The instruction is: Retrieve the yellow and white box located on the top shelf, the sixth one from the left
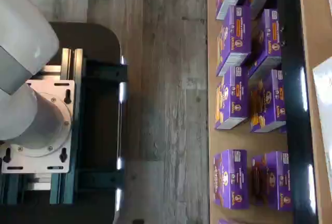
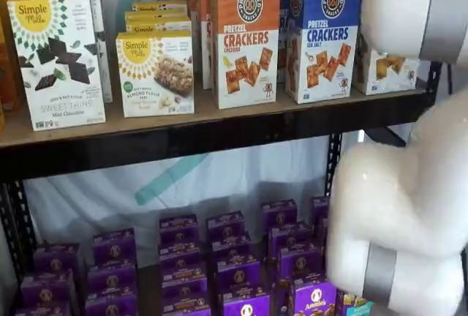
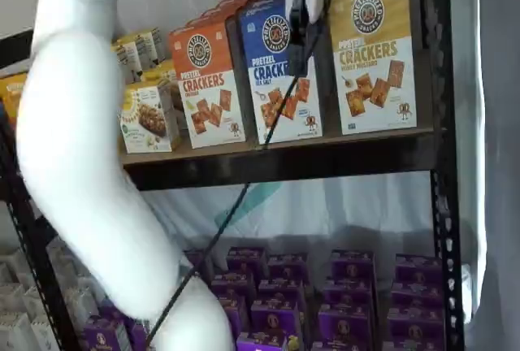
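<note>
The yellow and white box (image 3: 372, 58) stands upright at the right end of the top shelf (image 3: 325, 160), next to the rack's right upright. In a shelf view only its white lower part (image 2: 387, 67) shows, behind the white arm. My gripper (image 3: 298, 34) hangs from the view's top edge in front of the blue-topped crackers box (image 3: 280, 67), just left of the yellow box and not touching it. Its black fingers show with a cable beside them; I see no gap and nothing held. The wrist view shows neither the box nor the fingers.
An orange-topped crackers box (image 2: 245, 38) and Simple Mills boxes (image 2: 58, 60) fill the rest of the top shelf (image 2: 183, 137). Several purple boxes (image 2: 234, 268) stand on the lower shelf and show in the wrist view (image 1: 233, 105). The white arm (image 3: 89, 164) covers much of both shelf views.
</note>
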Controlling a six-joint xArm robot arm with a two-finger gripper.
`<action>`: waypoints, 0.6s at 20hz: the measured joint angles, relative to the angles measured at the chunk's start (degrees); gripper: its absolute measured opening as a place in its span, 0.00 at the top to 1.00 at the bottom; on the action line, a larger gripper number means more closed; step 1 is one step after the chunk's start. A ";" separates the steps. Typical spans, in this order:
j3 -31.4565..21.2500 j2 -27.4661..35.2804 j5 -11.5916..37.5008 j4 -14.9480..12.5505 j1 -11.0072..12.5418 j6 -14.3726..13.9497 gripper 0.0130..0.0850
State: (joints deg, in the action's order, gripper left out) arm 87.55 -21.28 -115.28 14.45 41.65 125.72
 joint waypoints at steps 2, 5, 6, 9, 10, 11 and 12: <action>0.19 0.15 -0.35 -4.93 -2.48 -0.17 0.00; -1.63 -0.89 0.71 -7.78 -3.37 0.09 0.00; -2.36 -1.35 1.30 -7.60 -3.02 0.34 0.00; -3.51 -2.00 2.58 -5.90 -1.36 1.33 0.00; -3.56 -2.02 2.83 -5.21 -0.76 1.65 0.00; -3.47 -1.94 3.04 -4.36 -0.03 2.04 0.00; -3.34 -1.83 3.27 -3.42 0.70 2.40 0.00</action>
State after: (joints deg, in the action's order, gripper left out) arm 84.22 -23.11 -112.01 11.04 42.36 128.11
